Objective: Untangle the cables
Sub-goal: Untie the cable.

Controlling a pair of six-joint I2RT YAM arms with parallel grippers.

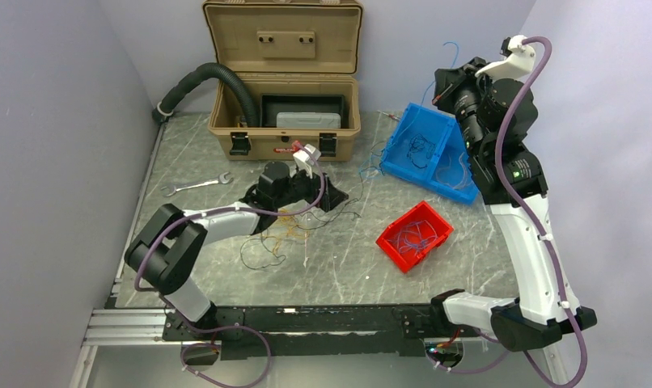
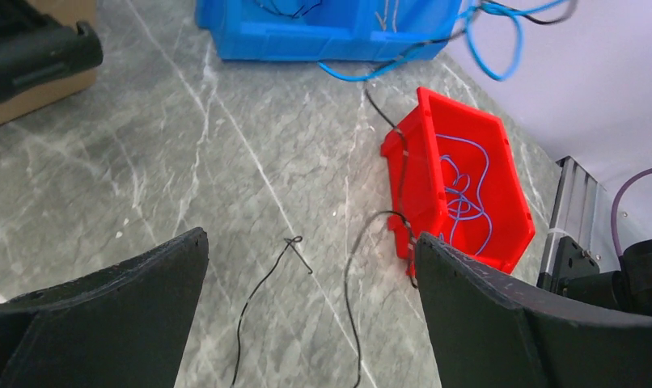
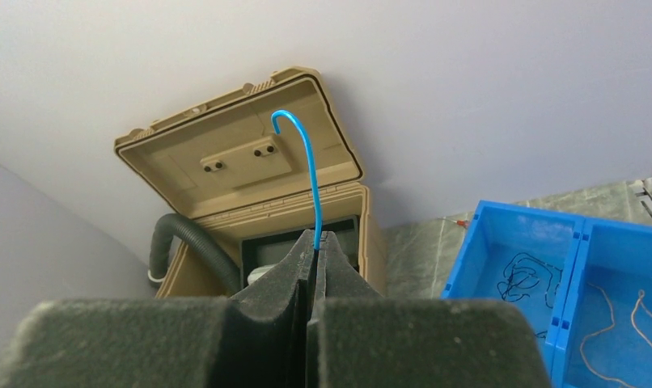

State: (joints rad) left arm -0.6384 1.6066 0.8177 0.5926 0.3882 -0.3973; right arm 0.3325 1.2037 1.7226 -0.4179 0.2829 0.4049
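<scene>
Cables (image 1: 284, 230): loose yellow-black tangle mid-bench (image 1: 347, 271), left of centre. Light, limp and thin, likely slippery, so pinch one strand near a free end. Left gripper (image 2: 311, 242) jaws wide apart, empty, above black strands (image 2: 351, 283). Right gripper (image 3: 315, 242) clamped tight on blue wire (image 3: 311, 174), high over the far right corner.

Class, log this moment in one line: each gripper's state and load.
left gripper: open, empty, over thin black wires on grey marble table | right gripper: shut on thin blue wire, in mid-air
</scene>
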